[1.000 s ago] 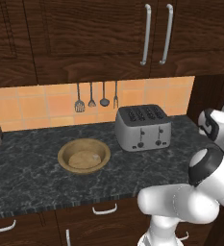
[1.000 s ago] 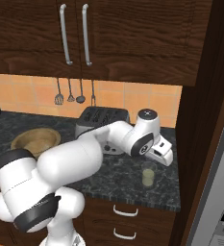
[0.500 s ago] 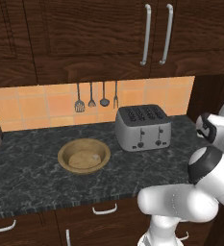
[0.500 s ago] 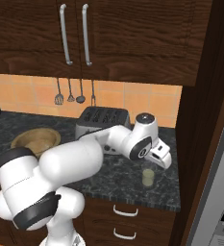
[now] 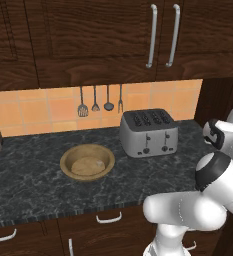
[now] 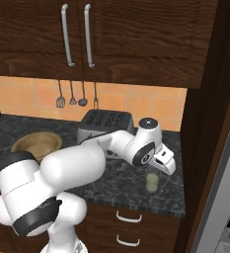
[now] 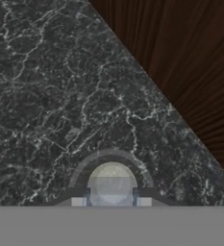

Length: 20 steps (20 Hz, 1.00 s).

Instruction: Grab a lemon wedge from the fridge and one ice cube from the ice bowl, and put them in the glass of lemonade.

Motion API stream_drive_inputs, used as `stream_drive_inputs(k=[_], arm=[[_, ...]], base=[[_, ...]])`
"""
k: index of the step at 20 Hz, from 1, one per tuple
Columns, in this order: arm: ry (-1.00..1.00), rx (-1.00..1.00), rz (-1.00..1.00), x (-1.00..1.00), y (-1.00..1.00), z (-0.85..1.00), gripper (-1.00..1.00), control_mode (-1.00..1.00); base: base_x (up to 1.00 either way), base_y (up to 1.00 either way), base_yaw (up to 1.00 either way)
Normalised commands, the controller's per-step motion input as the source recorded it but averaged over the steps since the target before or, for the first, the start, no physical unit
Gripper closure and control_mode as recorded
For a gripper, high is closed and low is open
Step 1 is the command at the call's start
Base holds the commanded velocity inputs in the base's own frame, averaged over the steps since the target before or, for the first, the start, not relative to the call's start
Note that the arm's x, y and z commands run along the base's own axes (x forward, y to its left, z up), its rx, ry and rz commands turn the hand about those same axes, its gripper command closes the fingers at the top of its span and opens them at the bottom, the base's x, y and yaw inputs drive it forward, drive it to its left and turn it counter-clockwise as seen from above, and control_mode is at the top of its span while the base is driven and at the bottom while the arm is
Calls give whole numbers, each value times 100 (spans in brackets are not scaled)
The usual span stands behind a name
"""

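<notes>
Gripper [image 6: 165,169]: at the end of the white arm [image 6: 101,153], hanging just above the glass [image 6: 152,182]. Jaws open. Whether anything sits between them cannot be told; in the hand view the tips are barely visible at the bottom edge.

Glass: small clear tumbler of pale yellow-green lemonade, upright on the counter [image 6: 111,185], near its right end and towards the front edge. In the hand view it [image 7: 112,185] lies straight below the hand, seen from above as a pale disc inside a clear rim, at the lower centre.

Counter: dark speckled stone. Its right end meets a dark wood panel [image 6: 212,118], which in the hand view [image 7: 180,57] takes the upper right corner.

Toaster [image 5: 149,133]: steel, four slots, upright at the back of the counter, behind and to the left of the glass.

Bowl [image 5: 87,162]: round, tan wood, shallow, left of the toaster and apart from it.

Utensils [image 5: 94,101]: four dark pieces hanging on the orange tiled wall, above the bowl and toaster.

Cabinets [image 5: 113,35]: dark wood, above the tiles, two long grey handles side by side. Drawers [image 6: 129,227] under the counter, with short grey handles.

Fridge [image 6: 225,207]: grey, at the far right of the right base view, beyond the wood panel; a dark panel shows low on its door.
</notes>
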Motion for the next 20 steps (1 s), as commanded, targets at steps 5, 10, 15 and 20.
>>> stream_drive_inputs(k=[5, 10, 15, 20], arm=[[0, 0, -3, 8, 4, -1, 100, -100], [0, 0, -3, 5, 1, 0, 100, -100], [0, 0, -3, 0, -3, -5, 100, -100], [0, 0, 0, 0, 0, 0, -100, -100]], base=[[0, 0, 0], [0, 0, 0], [0, 0, 0], [0, 0, 0]])
